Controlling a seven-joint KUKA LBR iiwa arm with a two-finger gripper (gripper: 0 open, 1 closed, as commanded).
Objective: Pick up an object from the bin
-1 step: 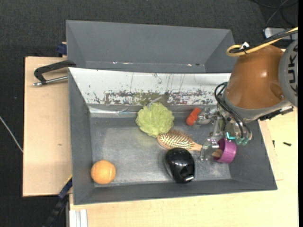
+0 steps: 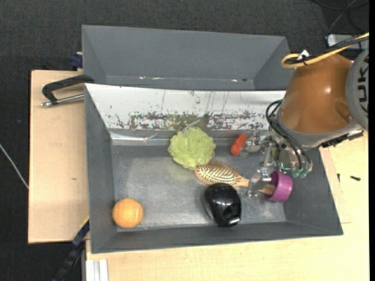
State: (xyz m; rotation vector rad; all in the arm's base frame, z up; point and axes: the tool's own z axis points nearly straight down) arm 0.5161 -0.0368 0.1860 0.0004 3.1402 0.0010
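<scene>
We see a matt grey metal bin (image 2: pixel 96 157), back wall scuffed. The black lump (image 2: pixel 222 205) looks like glossy plastic, the green wad (image 2: pixel 191 147) fluffy, the orange ball (image 2: pixel 128 213) matt.

I count six loose things in my bin (image 2: pixel 98 174): one orange ball (image 2: pixel 128 213) near left, one green fluffy puff (image 2: pixel 191 147), one wooden brush (image 2: pixel 220 174), one glossy black lump (image 2: pixel 222 204), one purple cup (image 2: pixel 281 187) right, one small orange-red piece (image 2: pixel 238 144).

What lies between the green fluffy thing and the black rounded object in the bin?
The camera view shows a tan hairbrush lying between them on the bin floor.
</scene>
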